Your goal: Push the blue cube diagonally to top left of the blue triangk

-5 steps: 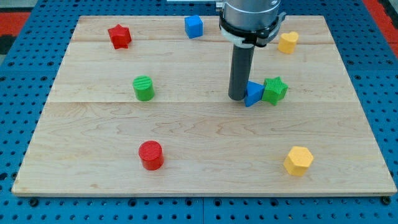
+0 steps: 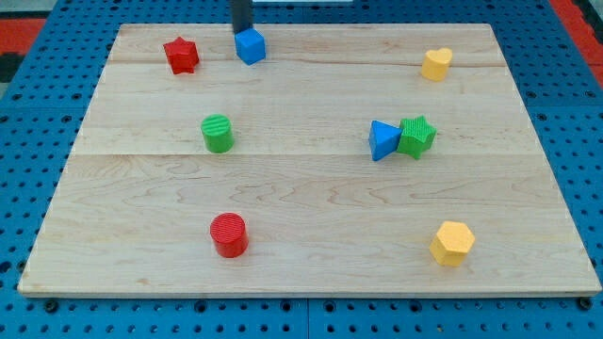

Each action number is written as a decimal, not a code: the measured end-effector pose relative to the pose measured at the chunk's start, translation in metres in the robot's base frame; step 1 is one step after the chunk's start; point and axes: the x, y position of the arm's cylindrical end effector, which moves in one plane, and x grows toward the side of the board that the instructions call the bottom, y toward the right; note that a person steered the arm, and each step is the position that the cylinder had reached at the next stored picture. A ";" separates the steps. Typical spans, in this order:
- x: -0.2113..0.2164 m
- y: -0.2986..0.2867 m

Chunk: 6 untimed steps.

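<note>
Pale wood forms the board (image 2: 311, 202), which lies on a blue pegboard (image 2: 28, 122). From the view's left: a red star (image 2: 180, 55), a green cylinder (image 2: 218, 134), a red cylinder (image 2: 229, 234). The blue cube (image 2: 250, 45) sits near the top edge, my tip (image 2: 241, 32) touching its upper left. The rod has no pincer and holds nothing. Further right, the blue triangle (image 2: 382, 140) touches a green star (image 2: 415, 136). Two yellow blocks (image 2: 436, 64) (image 2: 452, 243) lie rightmost.

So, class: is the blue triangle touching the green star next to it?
Touching. In the camera view the blue triangle and the green star sit side by side with no strip of board showing between their meeting edges.
</note>
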 end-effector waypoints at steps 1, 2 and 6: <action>0.013 0.045; 0.050 0.050; 0.115 0.111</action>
